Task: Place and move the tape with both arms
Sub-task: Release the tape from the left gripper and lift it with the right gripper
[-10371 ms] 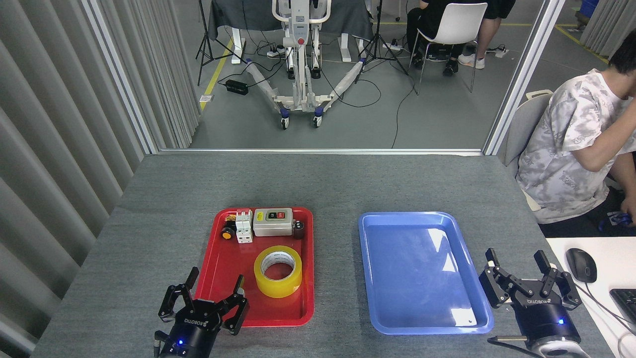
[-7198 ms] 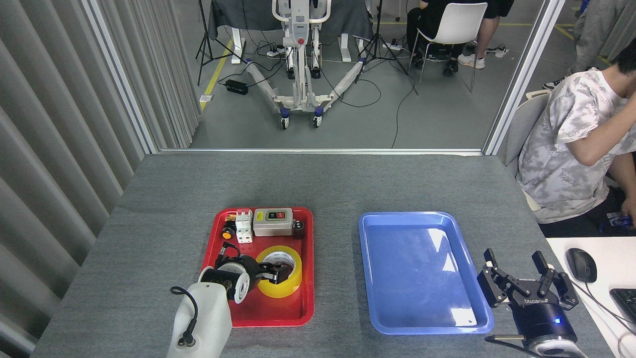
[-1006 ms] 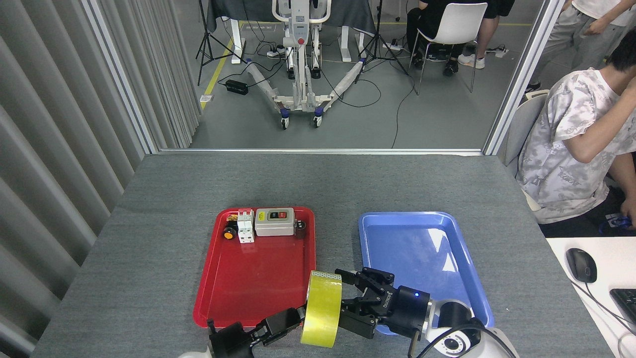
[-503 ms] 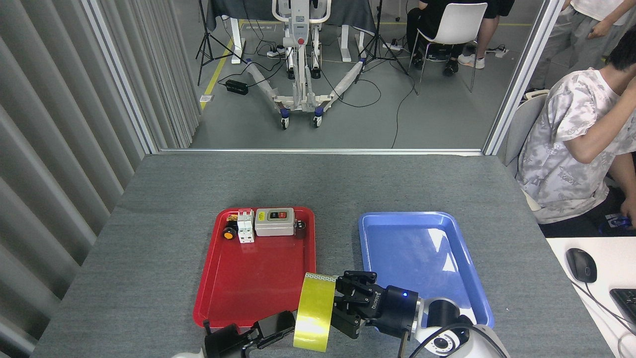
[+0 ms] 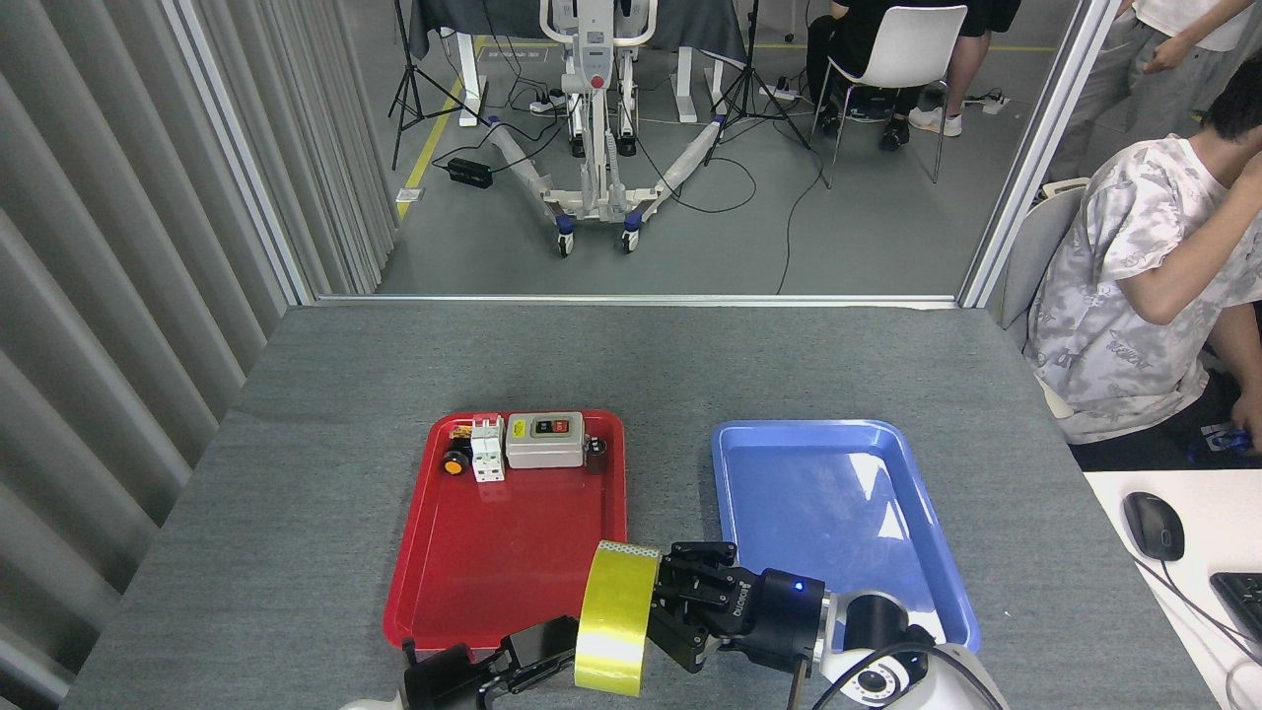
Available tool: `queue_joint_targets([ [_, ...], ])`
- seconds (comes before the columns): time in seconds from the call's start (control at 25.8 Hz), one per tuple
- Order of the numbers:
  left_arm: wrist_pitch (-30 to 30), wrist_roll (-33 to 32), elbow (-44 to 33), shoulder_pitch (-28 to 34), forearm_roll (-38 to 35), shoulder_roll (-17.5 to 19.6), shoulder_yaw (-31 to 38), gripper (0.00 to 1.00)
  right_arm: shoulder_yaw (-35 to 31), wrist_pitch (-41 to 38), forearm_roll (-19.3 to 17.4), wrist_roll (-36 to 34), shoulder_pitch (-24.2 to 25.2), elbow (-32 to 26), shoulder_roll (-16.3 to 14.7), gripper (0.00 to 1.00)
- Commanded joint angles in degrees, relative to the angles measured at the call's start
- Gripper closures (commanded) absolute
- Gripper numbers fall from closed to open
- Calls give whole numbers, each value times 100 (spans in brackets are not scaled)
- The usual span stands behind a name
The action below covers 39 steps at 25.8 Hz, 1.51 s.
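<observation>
Table [image 5: 325, 444]: 2 hands clasp tape [image 5: 613, 619].

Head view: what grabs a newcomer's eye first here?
The yellow tape, on edge at the bottom centre, caught between the left end effector and the right end effector. Behind it lie a red tray with electrical parts along its far edge, and an empty blue tray to its right.

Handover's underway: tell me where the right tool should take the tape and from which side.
Grip the tape by its wall, fingers through the open core, from the robot's right. It stands on edge with its yellow band facing the camera, so the core opens sideways toward the right tool; the left tool occupies the other side.
</observation>
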Motion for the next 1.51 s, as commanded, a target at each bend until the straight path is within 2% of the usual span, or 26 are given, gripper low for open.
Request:
queue_joint_targets([
  [0.0, -340, -141, 19, -16, -2, -2, 23, 100, 2, 20, 0, -12, 8, -2, -1, 80],
  [0.12, -340, -132, 72, -25, -2, -2, 84, 78, 2, 20, 0, -12, 8, -2, -10, 81],
  [0.27, -401, -132, 125, -69, -2, 7, 137, 59, 2, 20, 0, -12, 17, -2, -19, 82],
  [0.54, -612, -141, 133, -78, -2, 34, 172, 45, 2, 20, 0, -12, 26, -2, -19, 83],
  [1.04, -876, -132, 344, -122, -11, 165, 190, 40, -16, 20, -44, -12, 105, -2, -72, 84],
  [1.2, -920, -18, 573, -271, -107, 157, 304, 40, -68, 20, -70, -30, 157, -10, -177, 90],
  [1.24, -920, 79, 661, -350, -169, 148, 409, 37, -77, 20, -79, -30, 166, -19, -212, 90],
  [1.32, -920, 404, 845, -535, -441, 139, 682, 8, -86, 20, -88, -30, 201, -45, -283, 91],
  [1.35, -920, 615, 872, -579, -643, 130, 831, 2, -95, 20, -105, -38, 210, -72, -344, 92],
  [1.47, -1078, 1222, 881, -684, -1223, 130, 1209, 1, -130, 20, -141, -47, 289, -125, -458, 93],
])
